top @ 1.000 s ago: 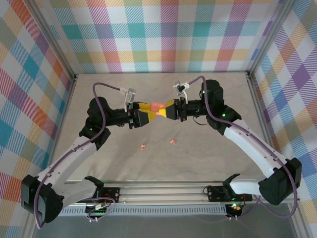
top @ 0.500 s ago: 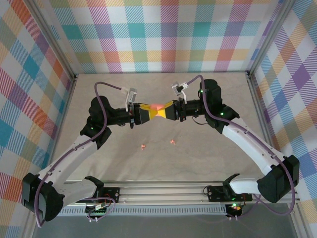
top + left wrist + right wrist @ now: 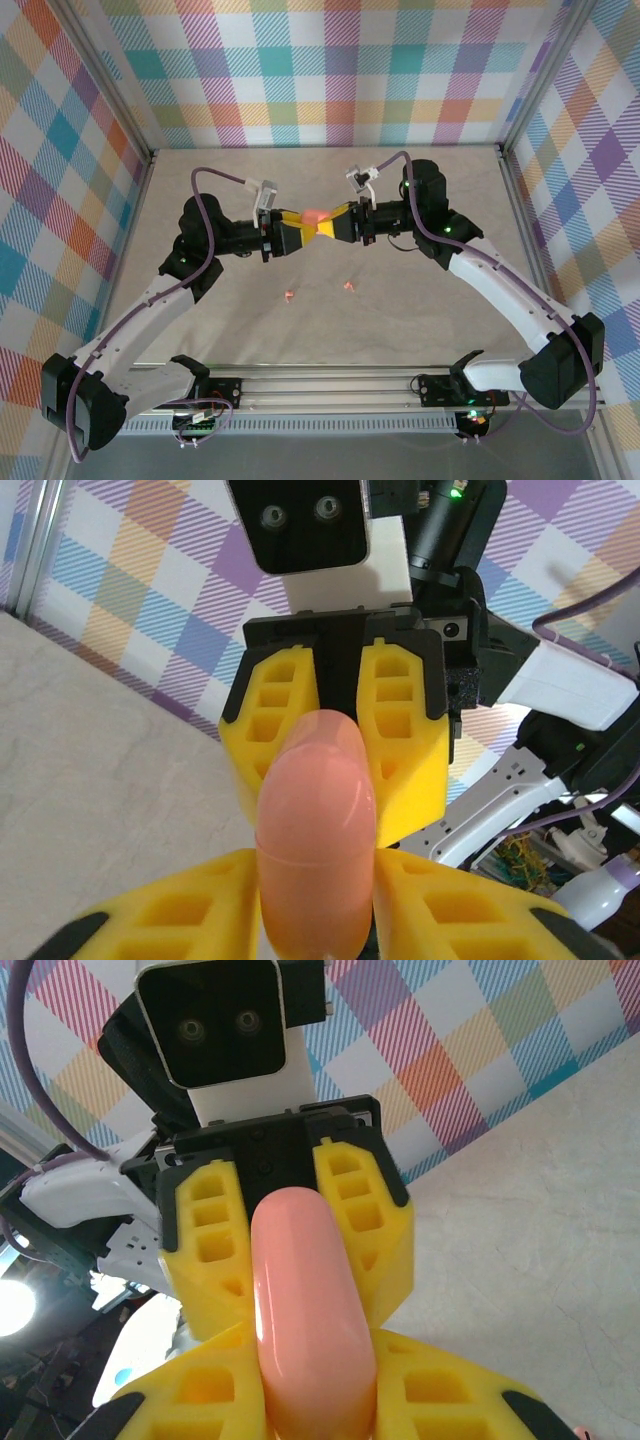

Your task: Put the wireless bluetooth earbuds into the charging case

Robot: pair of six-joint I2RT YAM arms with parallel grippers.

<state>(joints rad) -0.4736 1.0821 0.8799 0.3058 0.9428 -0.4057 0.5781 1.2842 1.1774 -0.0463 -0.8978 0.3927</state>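
Note:
A salmon-pink pebble-shaped charging case point(image 3: 314, 215) hangs in the air above the middle of the table, held from both ends. My left gripper point(image 3: 303, 228) is shut on its left end and my right gripper point(image 3: 326, 224) on its right end. In the left wrist view the case point(image 3: 318, 830) sits between my yellow fingers point(image 3: 180, 920), its lid seam closed. From the right wrist it point(image 3: 310, 1300) is likewise pinched between the yellow fingers point(image 3: 450, 1390). Two small pink earbuds point(image 3: 288, 294) point(image 3: 348, 286) lie on the table below, apart from both grippers.
The beige tabletop point(image 3: 420, 310) is ringed by checked walls point(image 3: 320, 70) and metal frame posts point(image 3: 520, 200). The arms' base rail point(image 3: 330, 385) runs along the near edge. Purple cables point(image 3: 215, 175) loop over both wrists.
The left gripper's fingers have closed in on the case's left end. Both grippers and the case have stayed essentially in place.

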